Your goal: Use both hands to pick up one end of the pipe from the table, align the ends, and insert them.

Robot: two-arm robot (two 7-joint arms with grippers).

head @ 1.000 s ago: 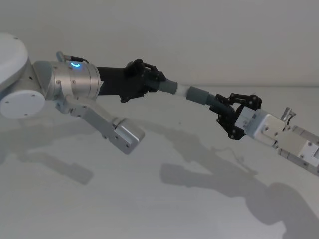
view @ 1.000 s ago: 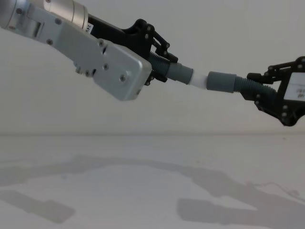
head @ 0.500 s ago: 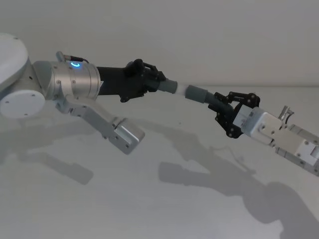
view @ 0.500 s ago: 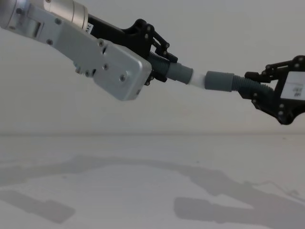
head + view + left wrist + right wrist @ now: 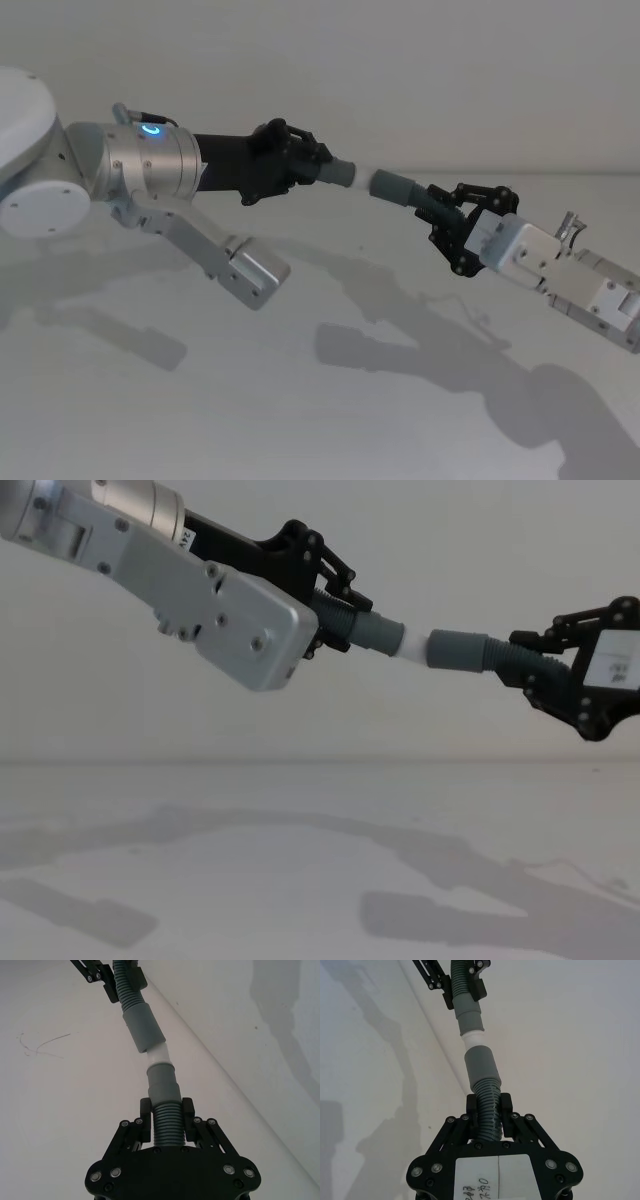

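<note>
Both grippers hold the pipe pieces in the air above the table point(image 5: 300, 400). My left gripper point(image 5: 306, 165) point(image 5: 335, 598) point(image 5: 167, 1119) is shut on the ribbed part of the straight piece point(image 5: 341, 174) point(image 5: 164, 1085). Its whitish tip point(image 5: 415, 647) point(image 5: 160, 1055) meets the mouth of the collar point(image 5: 395, 187) point(image 5: 455, 647) point(image 5: 479, 1067) of the other piece. A short band of white shows between the two. My right gripper point(image 5: 448, 212) point(image 5: 540, 665) point(image 5: 489, 1110) is shut on the ribbed part behind the collar. The pieces stand at a slight angle to each other.
The white table lies well below the arms, with only their shadows point(image 5: 370, 345) on it. A plain wall point(image 5: 450, 540) stands behind. The left arm's silver elbow link point(image 5: 230, 620) hangs low beside the left gripper.
My right gripper has moved left toward the left one with its piece. The white band between the two pieces has grown shorter. The left arm has stayed put.
</note>
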